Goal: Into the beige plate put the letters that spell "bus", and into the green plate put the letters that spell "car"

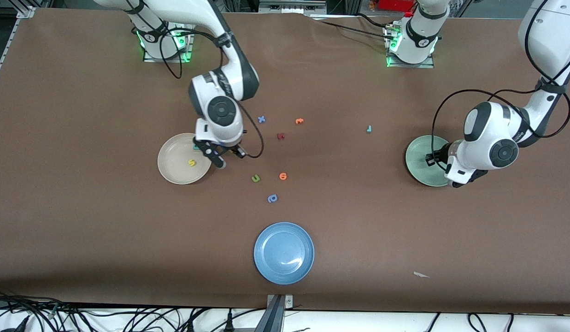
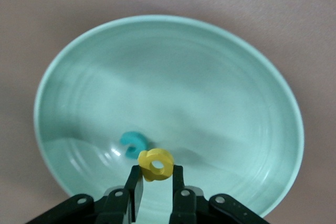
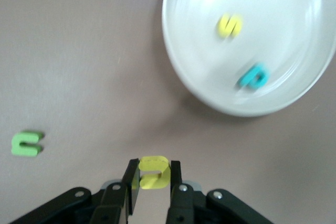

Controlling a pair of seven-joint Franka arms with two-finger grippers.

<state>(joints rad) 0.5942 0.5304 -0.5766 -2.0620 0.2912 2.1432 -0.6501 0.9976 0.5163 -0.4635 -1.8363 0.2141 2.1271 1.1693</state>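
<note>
The left hand [image 2: 156,182] pinches the yellow "a" [image 2: 156,164] over the green plate [image 2: 252,77]; the right hand [image 3: 153,182], beside the beige plate [image 3: 184,66], grips the yellow "u" [image 3: 154,171].

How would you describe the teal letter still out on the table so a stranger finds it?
Start at the green plate at the left arm's end. The teal letter lies alone on bare table beside it, toward the middle and farther from the front camera. Every other loose letter sits farther from the green plate.
</note>
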